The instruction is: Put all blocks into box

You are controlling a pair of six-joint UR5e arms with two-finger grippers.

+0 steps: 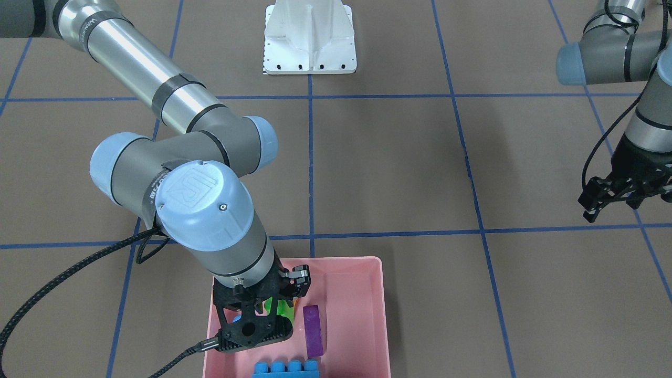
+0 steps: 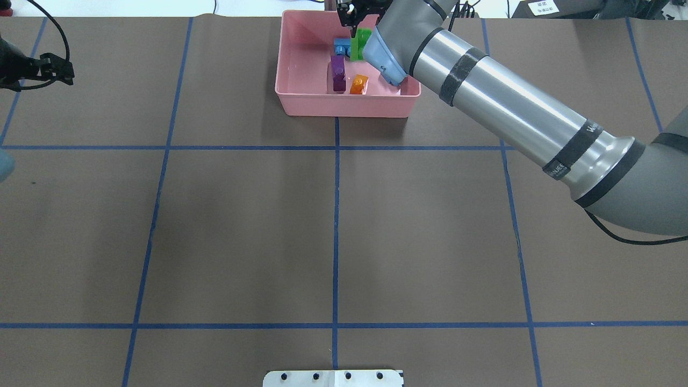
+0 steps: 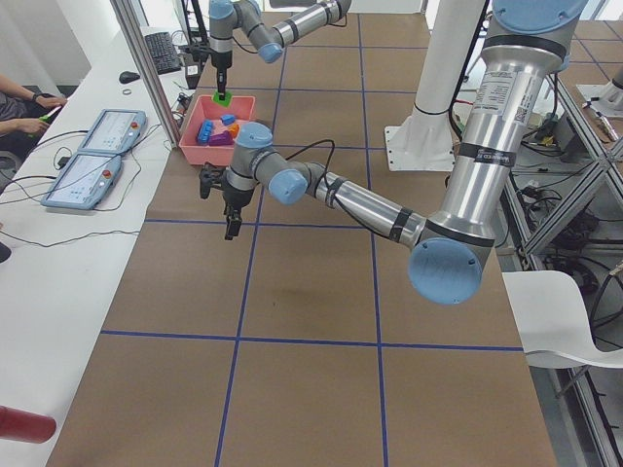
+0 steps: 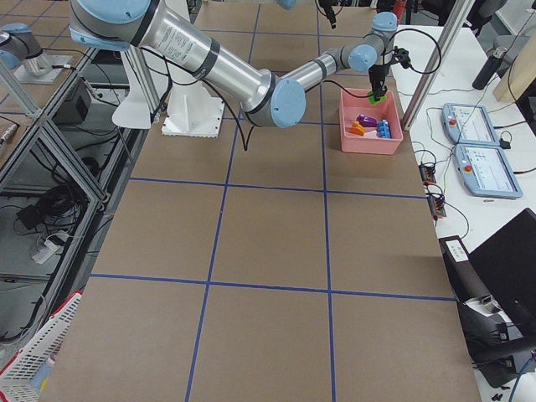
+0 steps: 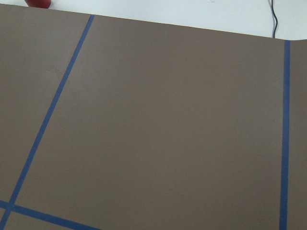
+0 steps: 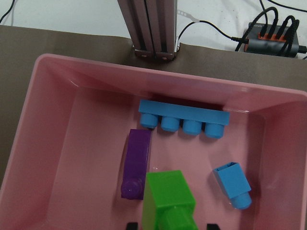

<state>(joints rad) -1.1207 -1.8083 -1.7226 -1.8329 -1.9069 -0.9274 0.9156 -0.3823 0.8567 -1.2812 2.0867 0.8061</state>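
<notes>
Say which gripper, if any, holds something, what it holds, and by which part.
The right gripper has just let go of the green block above the box. The left gripper holds nothing.

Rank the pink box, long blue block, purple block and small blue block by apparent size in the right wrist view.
1. pink box
2. long blue block
3. purple block, only slightly smaller
4. small blue block
</notes>
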